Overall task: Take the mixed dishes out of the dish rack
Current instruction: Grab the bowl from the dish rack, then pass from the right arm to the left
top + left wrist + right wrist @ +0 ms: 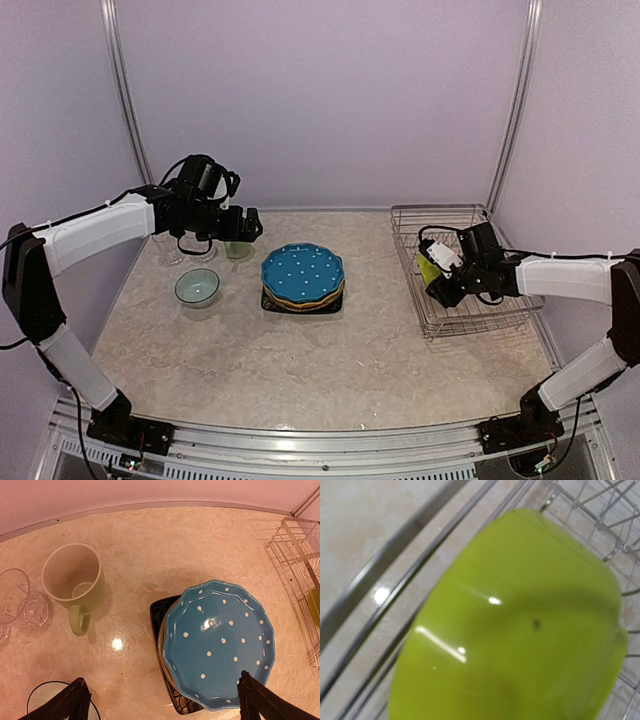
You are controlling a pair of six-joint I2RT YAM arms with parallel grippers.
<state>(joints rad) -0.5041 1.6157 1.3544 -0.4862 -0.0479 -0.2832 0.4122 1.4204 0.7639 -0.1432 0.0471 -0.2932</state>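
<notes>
Lime bowl (510, 630) is sitting in the dish rack (455, 209), so I am reaching my right gripper (434, 274) in, grip hidden, while my left gripper (162, 680) is hanging open, empty.

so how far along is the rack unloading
Mostly done. Out on the table: the plate stack topped by the blue white-dotted plate, the glass bowl, the pale green mug and the clear glasses. In hand: the right gripper is at the lime bowl inside the dish rack; a grip can't be confirmed. The left gripper is open, empty. Remaining: only that bowl.
</notes>
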